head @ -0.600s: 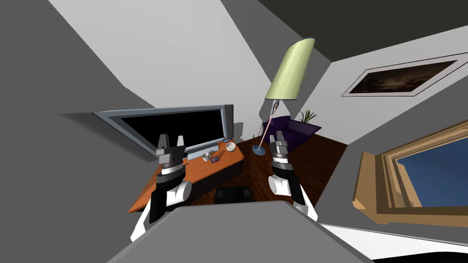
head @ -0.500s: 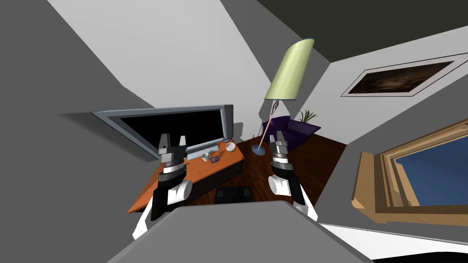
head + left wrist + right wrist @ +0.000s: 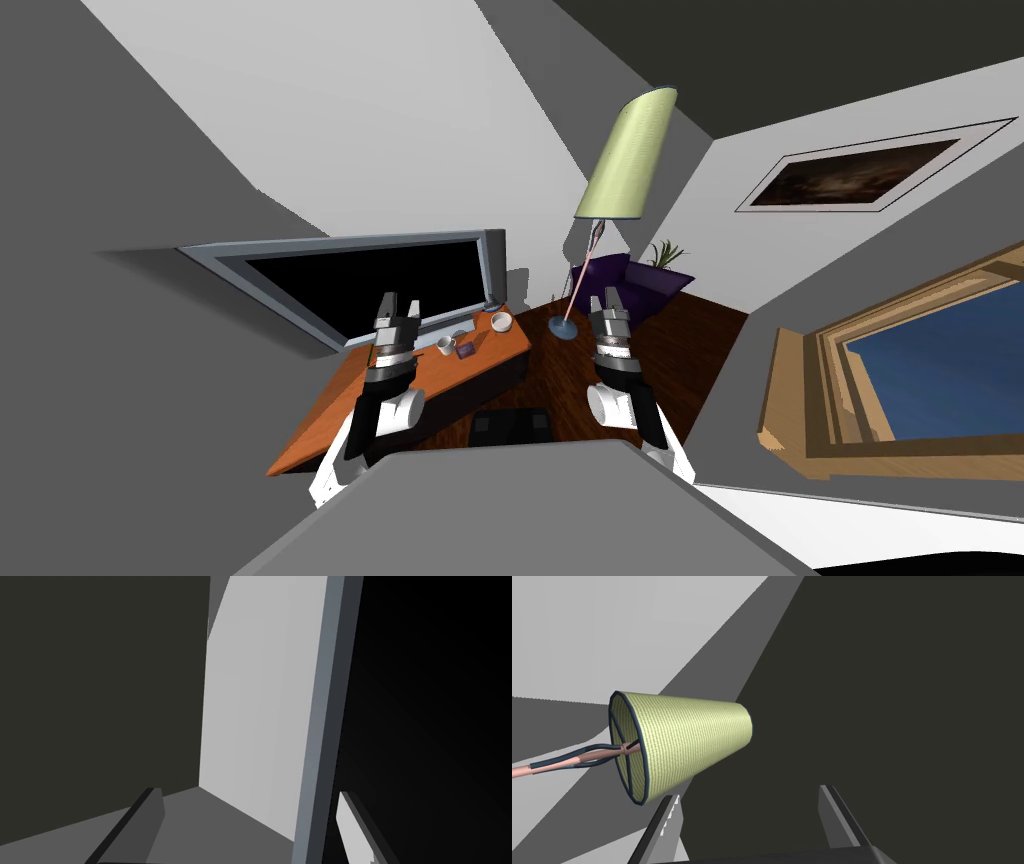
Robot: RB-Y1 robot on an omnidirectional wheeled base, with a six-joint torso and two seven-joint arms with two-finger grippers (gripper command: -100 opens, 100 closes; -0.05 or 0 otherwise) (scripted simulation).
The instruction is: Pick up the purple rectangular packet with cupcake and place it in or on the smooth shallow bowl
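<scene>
A small purple packet [image 3: 465, 349] lies on an orange-brown table [image 3: 330, 420], just right of a white mug [image 3: 446, 345]. A white shallow bowl [image 3: 502, 322] sits farther back near the table's right corner. My left gripper [image 3: 399, 304] is raised over the table, left of the mug, its fingers open and empty; its wrist view faces the television's edge [image 3: 320, 726]. My right gripper [image 3: 610, 300] is held up to the right of the table, over the floor, open and empty, with fingers [image 3: 837, 816] spread.
A large flat television [image 3: 360, 275] stands along the table's back edge. A floor lamp with a green shade [image 3: 625, 160] [image 3: 682, 743] rises right of the table, its blue base [image 3: 563, 328] on the dark wood floor. A purple sofa [image 3: 630, 280] sits behind.
My left arm has swung to the right, closer to the mug and packet. The head view has shifted slightly. The right arm holds its place.
</scene>
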